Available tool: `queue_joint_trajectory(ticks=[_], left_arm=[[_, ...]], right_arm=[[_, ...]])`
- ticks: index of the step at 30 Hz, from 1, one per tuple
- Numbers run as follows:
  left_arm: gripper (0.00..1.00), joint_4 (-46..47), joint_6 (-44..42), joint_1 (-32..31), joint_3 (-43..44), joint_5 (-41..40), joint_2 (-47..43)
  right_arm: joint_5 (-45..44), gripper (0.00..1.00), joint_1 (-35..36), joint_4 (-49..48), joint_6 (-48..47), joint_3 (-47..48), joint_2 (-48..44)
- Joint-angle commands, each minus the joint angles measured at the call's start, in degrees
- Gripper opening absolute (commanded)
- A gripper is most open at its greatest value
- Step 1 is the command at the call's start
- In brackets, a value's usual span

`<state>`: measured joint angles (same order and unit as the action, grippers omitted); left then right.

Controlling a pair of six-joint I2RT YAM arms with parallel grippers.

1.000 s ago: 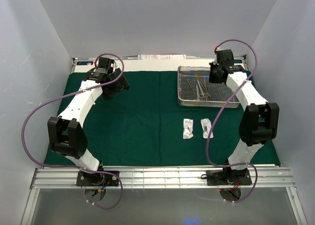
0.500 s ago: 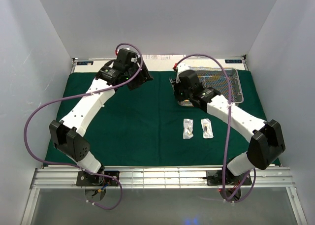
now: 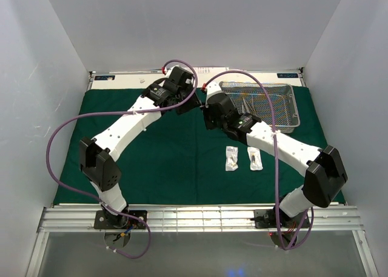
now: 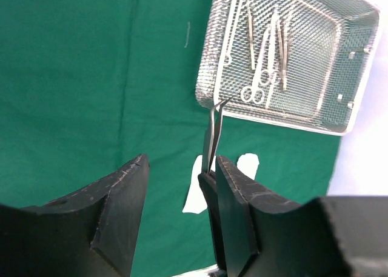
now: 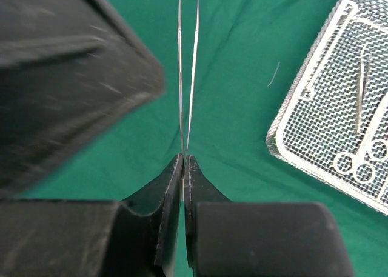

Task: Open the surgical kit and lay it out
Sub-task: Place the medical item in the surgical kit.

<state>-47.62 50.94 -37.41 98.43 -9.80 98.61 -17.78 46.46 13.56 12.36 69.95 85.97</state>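
The dark green cloth (image 3: 151, 162) lies spread flat over the surface (image 3: 121, 77) and fills the middle of the overhead view. From the lower left, the left arm reaches up and across to the top centre. There the left gripper (image 4: 182, 168) hangs over the cloth, its jaws standing well apart and not closed on anything. Just right of it, the right gripper (image 5: 183, 159) comes in from the lower right, jaws pressed shut on the butt end of a slim pair of forceps (image 4: 211, 140). The two thin tines stick out past the fingertips over the cloth. In the left wrist view they sit close against the inner edge of the finger on the right of that frame, and I can't tell whether they touch it. Below and a little right of the grippers, two small clear packets (image 3: 231, 158) lie side by side on the cloth, slightly apart. In the upper right, the silver wire-mesh tray (image 4: 318, 65) rests on the cloth, with slim ring-handled instruments (image 4: 265, 59) lying inside it.
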Motion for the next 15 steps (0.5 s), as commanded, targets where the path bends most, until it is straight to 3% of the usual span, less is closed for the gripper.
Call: queue_joint_trajectory(ticks=[1,10,15], left_arm=[[0.57,0.9,0.8,-1.3,2.1,-3.4,-0.3],[0.46,5.2,1.1,-2.7,-0.8,-6.9,-0.5],[0.44,8.5,4.2,-2.7,-5.2,-9.5,-2.4]], right_arm=[[-1.4,0.08,0.9,-2.0,0.9,1.6,1.3],[-0.2,0.08,1.3,-0.7,2.8,2.8,2.3],[2.0,0.08,1.3,-1.0,5.2,2.7,2.0]])
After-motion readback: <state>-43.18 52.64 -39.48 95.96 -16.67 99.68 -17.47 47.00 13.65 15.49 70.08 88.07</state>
